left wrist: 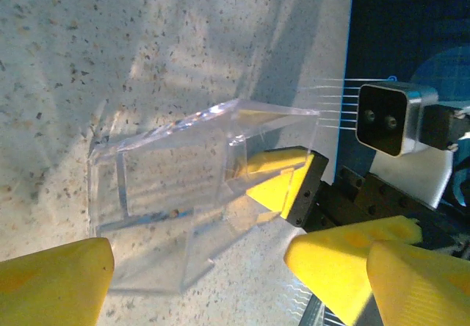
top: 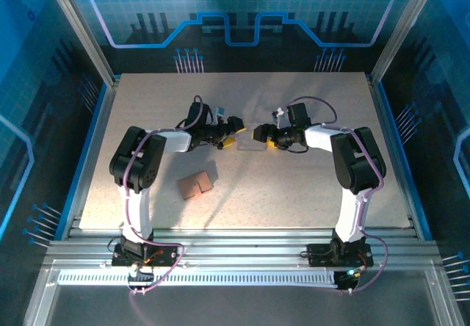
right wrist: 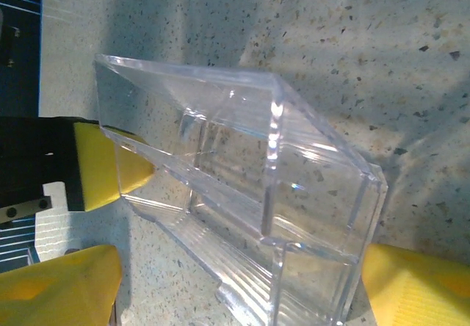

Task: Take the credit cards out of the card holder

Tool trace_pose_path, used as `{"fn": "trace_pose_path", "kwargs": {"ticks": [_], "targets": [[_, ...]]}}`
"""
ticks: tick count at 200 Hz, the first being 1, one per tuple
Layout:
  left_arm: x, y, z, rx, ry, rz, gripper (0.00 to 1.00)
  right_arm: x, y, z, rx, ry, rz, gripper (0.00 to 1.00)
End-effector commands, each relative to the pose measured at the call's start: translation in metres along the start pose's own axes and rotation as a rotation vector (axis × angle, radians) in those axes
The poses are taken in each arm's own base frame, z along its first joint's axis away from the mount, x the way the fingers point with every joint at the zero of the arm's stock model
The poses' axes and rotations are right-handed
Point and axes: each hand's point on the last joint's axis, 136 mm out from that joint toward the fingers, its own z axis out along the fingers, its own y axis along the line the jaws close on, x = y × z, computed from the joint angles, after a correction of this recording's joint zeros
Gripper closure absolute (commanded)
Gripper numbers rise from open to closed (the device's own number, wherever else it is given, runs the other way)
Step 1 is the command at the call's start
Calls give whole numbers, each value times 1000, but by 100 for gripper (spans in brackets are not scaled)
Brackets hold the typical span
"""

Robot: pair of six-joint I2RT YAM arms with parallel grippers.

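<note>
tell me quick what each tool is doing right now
left tool: open, fingers either side of the clear tray
right tool: open, fingers either side of the same tray

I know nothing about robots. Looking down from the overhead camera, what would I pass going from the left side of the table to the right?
left arm → card holder → left claw → clear plastic tray → right claw → right arm
</note>
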Motion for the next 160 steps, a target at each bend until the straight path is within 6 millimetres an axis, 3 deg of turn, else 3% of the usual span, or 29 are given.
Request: {"fn": "trace_pose_path", "kwargs": {"ticks": [1,55,102,126,160], "targets": [[-5,-4,-25,-21,-28,32,10,-8,16,-17,-15,-23,-35,14],[14,20,-76,-288,9,112,7,0,33,-40,-24,-12,-44,13],[40,56,-128,-553,39,105,5,31,62,-53,-13,76,-80,13],[58,71,-143,-606,65,65,4,56,67,-51,10,155,-103,13],[82,91,-154,-655,88,20,2,73,69,-56,12,172,-92,13]]}}
